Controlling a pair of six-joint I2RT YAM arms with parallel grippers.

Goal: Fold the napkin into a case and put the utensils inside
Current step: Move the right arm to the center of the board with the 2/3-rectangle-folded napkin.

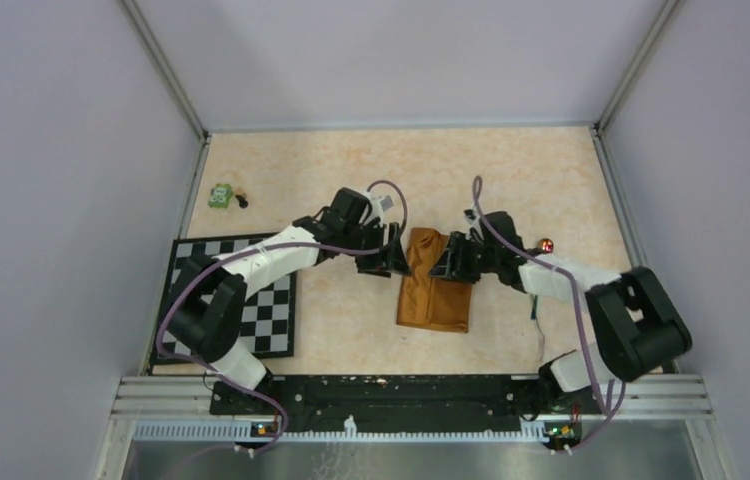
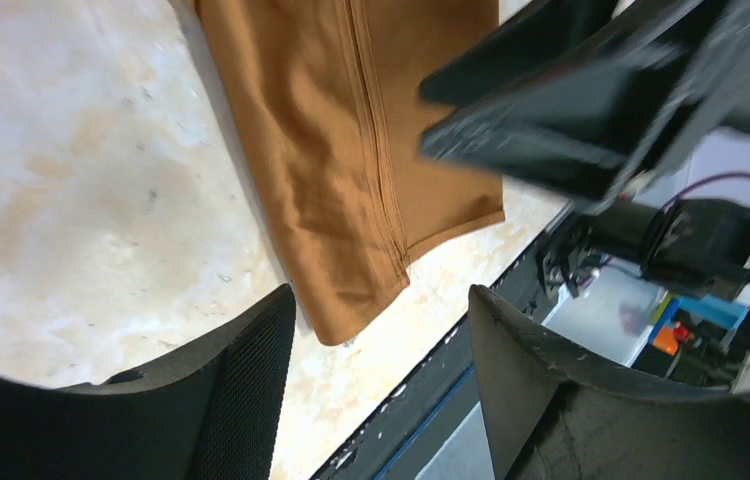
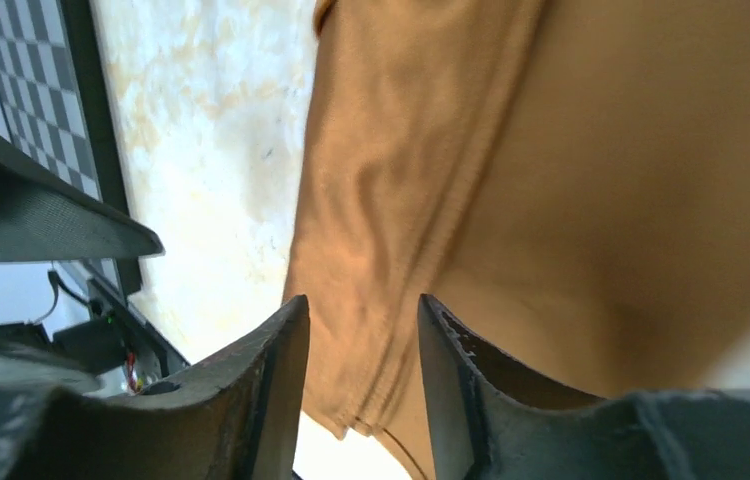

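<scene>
- Lying on the marbled beige surface (image 1: 351, 170), the napkin (image 1: 435, 295) is a narrow, wrinkly rust-orange rectangle with stitched hems.
- Left claw (image 1: 392, 262) and right claw (image 1: 450, 262) flank its far end, both released, gripping nothing.

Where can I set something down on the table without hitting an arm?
Bare table runs along the far edge, from right of the green toy to the right edge. A narrower patch lies between the checkered mat and the napkin. Crowded: the napkin's far end, where the left tool and right tool flank it.
</scene>
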